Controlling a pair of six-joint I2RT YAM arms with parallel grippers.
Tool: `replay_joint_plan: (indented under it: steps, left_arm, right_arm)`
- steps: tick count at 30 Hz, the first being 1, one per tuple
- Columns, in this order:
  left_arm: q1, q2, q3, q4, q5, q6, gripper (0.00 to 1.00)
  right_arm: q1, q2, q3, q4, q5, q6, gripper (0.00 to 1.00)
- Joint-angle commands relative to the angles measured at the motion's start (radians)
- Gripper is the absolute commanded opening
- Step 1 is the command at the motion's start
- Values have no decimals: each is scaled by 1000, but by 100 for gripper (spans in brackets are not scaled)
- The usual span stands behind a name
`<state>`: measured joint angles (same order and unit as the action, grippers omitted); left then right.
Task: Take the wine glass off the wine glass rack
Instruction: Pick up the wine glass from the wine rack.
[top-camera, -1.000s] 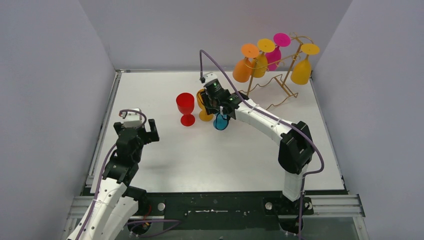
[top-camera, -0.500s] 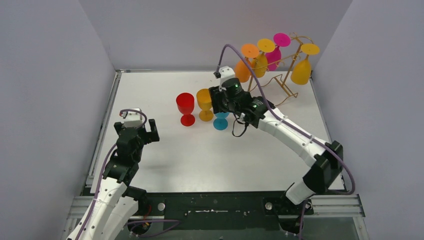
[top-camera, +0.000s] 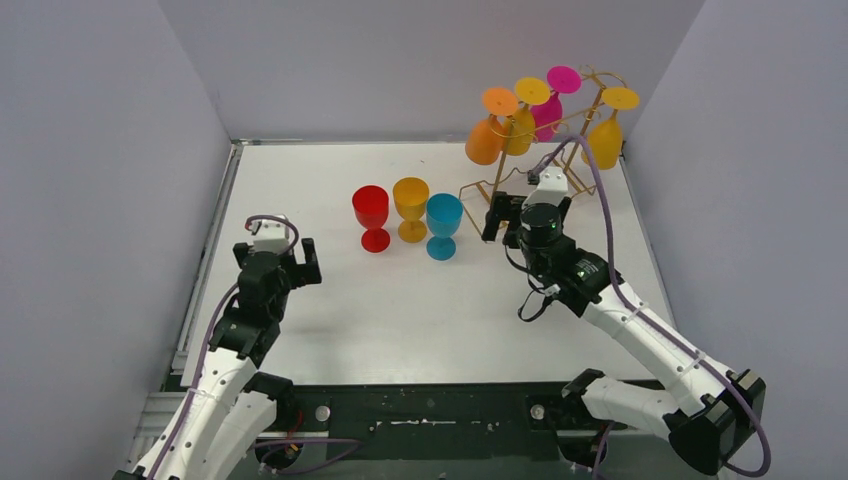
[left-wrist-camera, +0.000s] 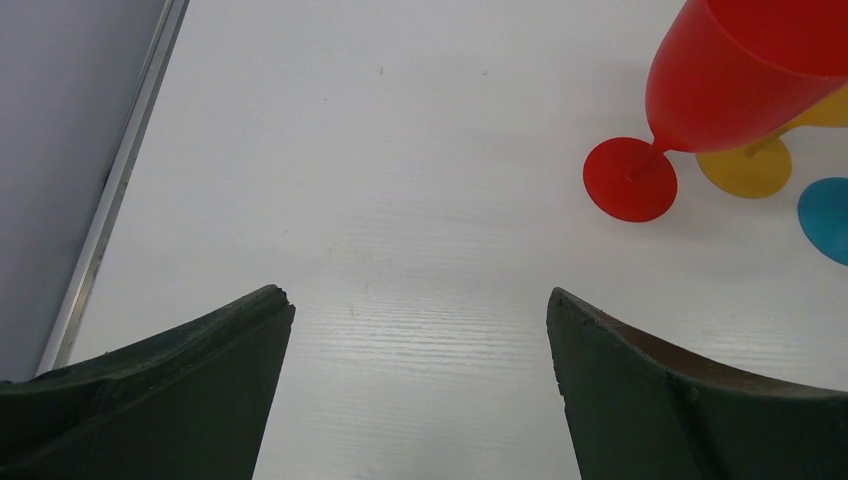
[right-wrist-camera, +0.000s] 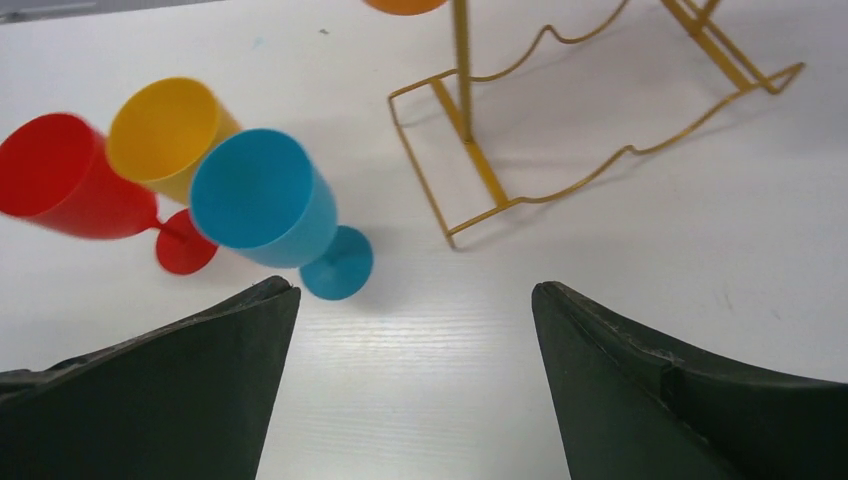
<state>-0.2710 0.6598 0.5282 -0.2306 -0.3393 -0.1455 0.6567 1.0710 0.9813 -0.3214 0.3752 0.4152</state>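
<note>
Right gripper (right-wrist-camera: 412, 288): spread wide, empty, well above the table (top-camera: 330, 300), pointed at the base of the wine glass rack (right-wrist-camera: 462, 70). Left gripper (left-wrist-camera: 417, 295): equally wide apart, holding nothing, near the table's left side and well apart from the rack.

Hanging bowl-down from the rack's top hooks, feet uppermost: orange wine glass (top-camera: 484, 140) at the left end, gold wine glass (top-camera: 518, 132) just beside it, magenta wine glass (top-camera: 547, 115) behind those, hanging yellow wine glass (top-camera: 602, 143) alone at the right end. Upright on the table in a close row, left of the rack: red glass (top-camera: 371, 208), standing yellow glass (top-camera: 410, 200), blue glass (top-camera: 444, 215).

Nearest to the right gripper, and so the likely pick: the orange one.

Handling, judged by the opaque, matt colour: probably plastic, so light, stiff, hardly fragile. Smooth and tapered, though, so prone to slipping out of a loose pinch. Take hold across the bowl, around mid-height, with the stem left free in its hook. Slide out along the hook's open end, not straight down. Go gently: thin wire stand, likely light enough to drag or tip. Mind the gold neighbour, close enough to be knocked. Cannot tell whether those two bowls touch.
</note>
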Motion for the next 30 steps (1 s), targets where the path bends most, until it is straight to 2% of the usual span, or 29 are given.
replay_joint_plan:
  steps: [1, 4, 9, 12, 18, 25, 30]
  left_arm:
    - [6, 9, 26, 20, 9, 11, 97]
    - [6, 12, 27, 23, 4, 14, 97]
    - [10, 11, 24, 33, -1, 21, 97]
    - [12, 4, 21, 39, 2, 22, 97]
    - [13, -14, 16, 49, 19, 30, 97]
    - [13, -31, 13, 47, 22, 32, 97]
    - [15, -35, 11, 45, 22, 34, 97]
  right_arm:
    - [-111, -11, -9, 29, 102, 69, 92]
    - [-280, -9, -9, -7, 9, 120, 93]
    - [-611, -15, -30, 25, -286, 230, 93]
    - [-729, 13, 20, 37, -408, 281, 90]
    - [-757, 84, 180, 90, -380, 375, 84]
    - [-764, 169, 304, 162, -274, 415, 79]
    - [-792, 229, 373, 198, -273, 489, 74]
